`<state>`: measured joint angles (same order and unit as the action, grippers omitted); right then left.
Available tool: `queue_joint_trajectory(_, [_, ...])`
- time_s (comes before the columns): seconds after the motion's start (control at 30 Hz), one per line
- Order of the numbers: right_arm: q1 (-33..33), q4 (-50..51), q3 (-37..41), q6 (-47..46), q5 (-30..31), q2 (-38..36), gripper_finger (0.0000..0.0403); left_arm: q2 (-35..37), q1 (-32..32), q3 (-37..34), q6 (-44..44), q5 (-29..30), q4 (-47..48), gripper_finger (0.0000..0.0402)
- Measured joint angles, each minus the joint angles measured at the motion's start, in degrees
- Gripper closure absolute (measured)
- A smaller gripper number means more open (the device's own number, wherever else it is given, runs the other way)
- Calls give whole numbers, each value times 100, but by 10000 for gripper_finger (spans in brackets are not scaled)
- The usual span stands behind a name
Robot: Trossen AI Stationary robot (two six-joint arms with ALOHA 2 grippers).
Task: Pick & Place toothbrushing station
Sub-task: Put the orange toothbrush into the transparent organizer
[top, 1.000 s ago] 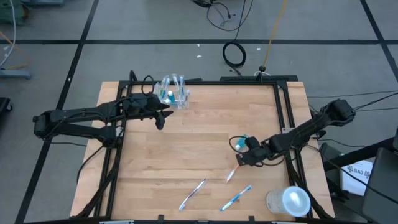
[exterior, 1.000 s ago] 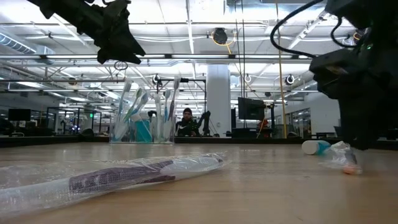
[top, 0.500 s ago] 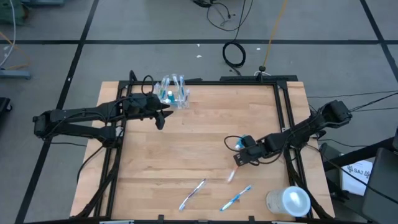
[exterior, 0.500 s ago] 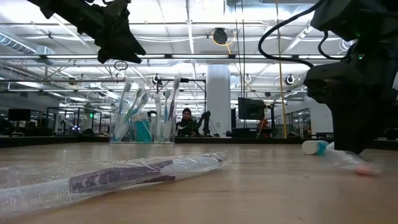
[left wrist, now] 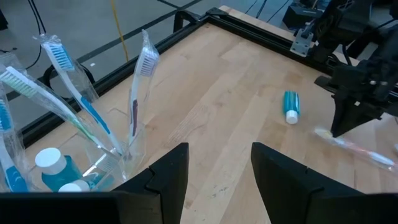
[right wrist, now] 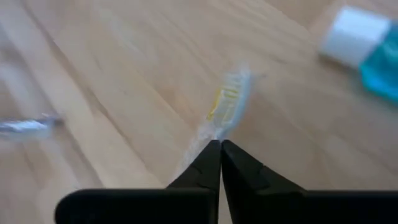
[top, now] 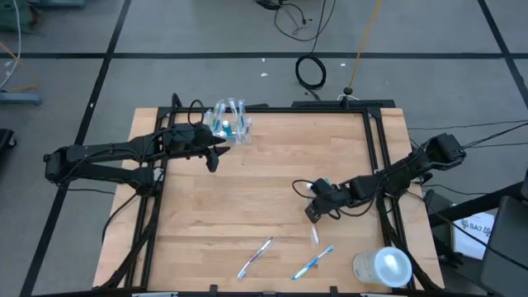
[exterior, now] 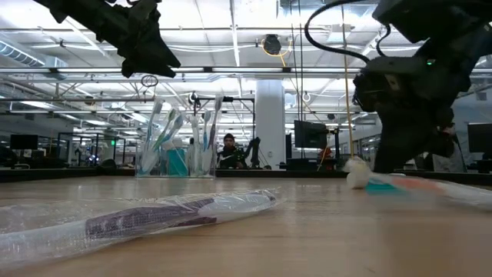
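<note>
Cup (top: 229, 122) mostly loaded; right claw (top: 312, 212) clenched on a wrapped toothbrush (right wrist: 225, 107), left claw (top: 216, 155) released; two brushes, one tube (left wrist: 290, 106) left on desk (top: 247, 206).

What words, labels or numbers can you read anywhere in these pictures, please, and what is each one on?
Print on a white box on the floor right of the table, high view: too small and partly cut off to read.
Toothpaste tube on the table: no print can be made out.
Wrapped toothbrushes in the cup: no readable print.
Nothing else bears legible text.
</note>
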<state>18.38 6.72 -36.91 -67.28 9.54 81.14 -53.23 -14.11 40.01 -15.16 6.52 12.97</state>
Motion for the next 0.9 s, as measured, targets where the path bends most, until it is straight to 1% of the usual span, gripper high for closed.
queue_joint_trajectory(0.17, [-124,-545,0,368,-26,-4,401,0,0,0,-1,0,0,220])
queue_joint_trajectory(0.27, [-266,-1226,0,839,65,-4,402,-1,0,0,-2,0,-3,220])
queue_joint_trajectory(0.47, [-748,-3170,0,2647,592,-7,402,0,0,0,-2,0,-114,220])
queue_joint_trajectory(0.63, [-1329,-5114,0,4500,960,-9,402,-2,0,0,121,0,-267,220])
queue_joint_trajectory(0.73, [-1707,-6257,-9,5459,998,-11,402,0,0,2,349,0,-363,220])
queue_joint_trajectory(0.83, [-2047,-6858,-9,5930,990,-11,403,30,0,2,438,-1,-538,220])
queue_joint_trajectory(0.9, [-2218,-6921,-63,6029,987,-11,403,148,0,2,546,0,-665,220])
